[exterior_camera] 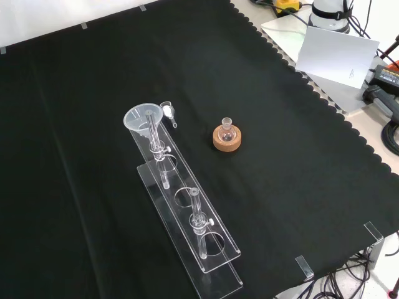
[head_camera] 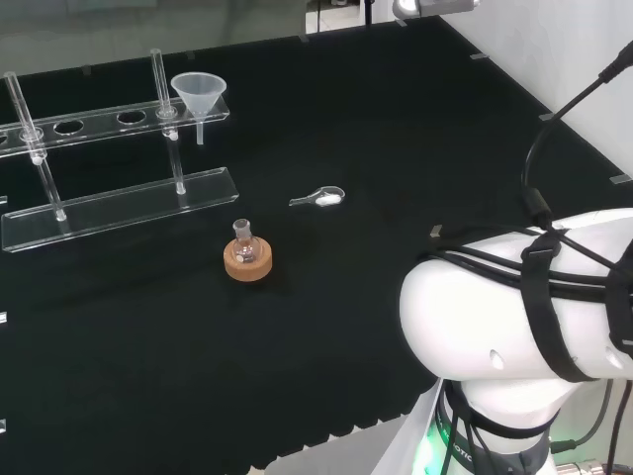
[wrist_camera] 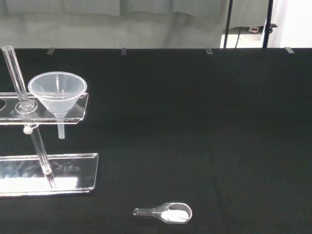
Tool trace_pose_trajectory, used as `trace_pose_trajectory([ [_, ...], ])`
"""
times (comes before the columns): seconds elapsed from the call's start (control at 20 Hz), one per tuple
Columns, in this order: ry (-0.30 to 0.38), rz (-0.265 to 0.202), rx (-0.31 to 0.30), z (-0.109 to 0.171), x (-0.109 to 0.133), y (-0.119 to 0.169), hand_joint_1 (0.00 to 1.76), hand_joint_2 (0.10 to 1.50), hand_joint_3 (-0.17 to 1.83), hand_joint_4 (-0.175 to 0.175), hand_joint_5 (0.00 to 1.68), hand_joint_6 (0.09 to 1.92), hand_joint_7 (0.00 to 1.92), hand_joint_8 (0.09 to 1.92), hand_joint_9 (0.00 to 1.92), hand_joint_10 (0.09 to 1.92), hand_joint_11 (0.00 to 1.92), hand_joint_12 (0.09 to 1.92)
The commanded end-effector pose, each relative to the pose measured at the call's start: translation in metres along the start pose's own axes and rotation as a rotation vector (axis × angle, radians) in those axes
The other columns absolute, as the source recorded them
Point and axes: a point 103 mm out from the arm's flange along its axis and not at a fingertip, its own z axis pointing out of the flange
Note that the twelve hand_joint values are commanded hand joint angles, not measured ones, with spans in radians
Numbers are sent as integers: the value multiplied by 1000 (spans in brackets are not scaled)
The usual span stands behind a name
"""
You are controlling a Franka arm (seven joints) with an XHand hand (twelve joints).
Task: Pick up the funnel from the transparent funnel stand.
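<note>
We find the funnel (head_camera: 199, 97) seated upright in the end hole of the transparent funnel stand (head_camera: 119, 206), at that rack's right end in the head view, its spout hanging straight down through the top shelf; so we judge the lift must go straight up along that vertical axis; from the wrist view it lies off to the left; the hand's fingers we cannot tell.

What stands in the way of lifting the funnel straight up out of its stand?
Nothing visible does. The funnel sits in the end hole of the stand with open space above it. The nearest things are an upright rod just beside it and a small scoop lying apart on the cloth.
</note>
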Motion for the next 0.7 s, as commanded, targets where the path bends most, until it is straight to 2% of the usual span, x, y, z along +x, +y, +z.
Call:
trace_pose_trajectory([
  [0.05, -10, -4, -8, 0, -1, 1, 192, 645, 29, 62, 99, 87, 105, 87, 75, 87, 0, 769],
  [0.1, -8, -8, -6, 1, -1, 2, 152, 635, 23, 61, 50, 87, 53, 87, 38, 87, 0, 654],
  [0.2, -8, -15, -6, 2, -1, 3, 120, 627, 18, 60, 11, 87, 11, 87, 8, 87, 0, 558],
  [0.7, 6, -50, -19, 6, 9, 19, 109, 626, 17, 57, 0, 87, 0, 87, 0, 87, 0, 521],
])
